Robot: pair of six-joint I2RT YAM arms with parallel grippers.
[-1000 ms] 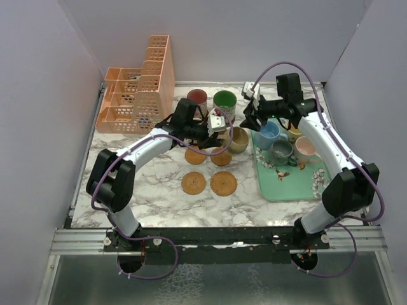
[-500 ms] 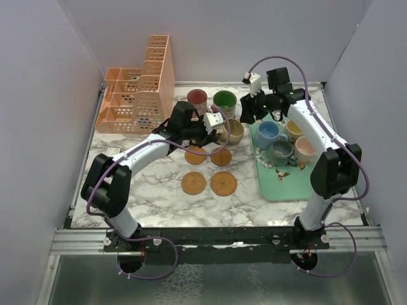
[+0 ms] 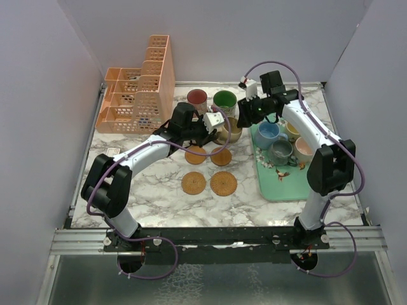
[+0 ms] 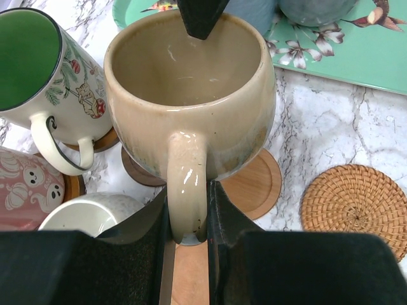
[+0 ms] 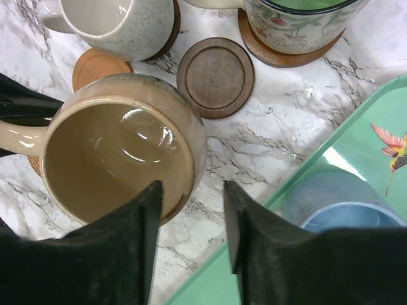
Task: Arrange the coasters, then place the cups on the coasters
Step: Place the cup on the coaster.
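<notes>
My left gripper is shut on the handle of the tan cup, which it holds just above the coasters near the table's middle. My right gripper is open and straddles that cup's rim, one finger inside and the other outside. A bare dark coaster lies just beyond. The green cup and the cream cup each stand on a coaster. The red cup stands at the back. Blue, grey and pink cups stand on the tray.
The mint-green floral tray lies at the right. A peach lattice organiser stands at the back left. Two wooden coasters and two woven coasters lie bare in front of the left gripper.
My right arm has turned and come down to the tan cup's rim and its jaws have narrowed a little. The left gripper has kept its hold on the handle.
</notes>
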